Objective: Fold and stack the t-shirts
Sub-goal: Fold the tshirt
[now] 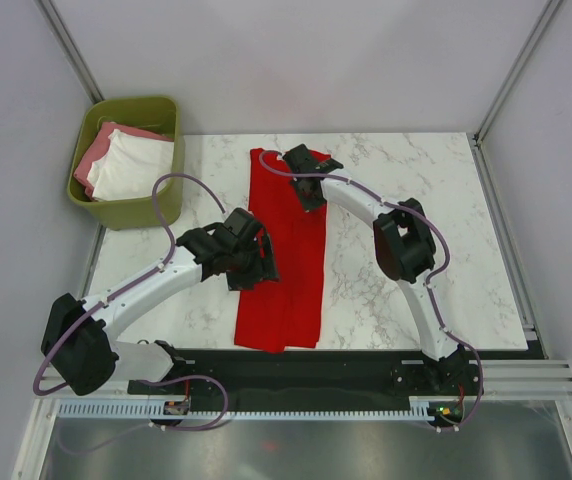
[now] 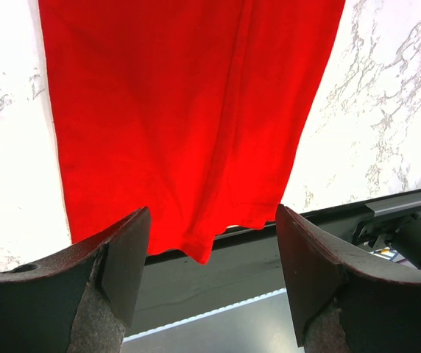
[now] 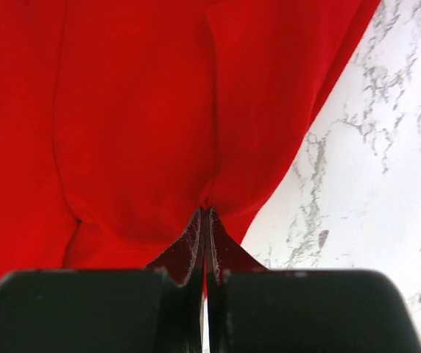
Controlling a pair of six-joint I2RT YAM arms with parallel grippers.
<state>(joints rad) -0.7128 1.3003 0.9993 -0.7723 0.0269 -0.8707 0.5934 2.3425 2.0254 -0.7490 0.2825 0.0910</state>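
Right hand (image 3: 204, 217) clamps onto the red t-shirt (image 3: 137, 110).

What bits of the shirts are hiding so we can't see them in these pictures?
- Top view: the pink t-shirt is mostly covered by the white t-shirt in the green bin; anything beneath is hidden.
- Top view: the left arm covers part of the red t-shirt.
- Right wrist view: the right jaws, shut, hide how much red cloth they pinch.
- Left wrist view: the shirt's far end is cut off by the top edge.
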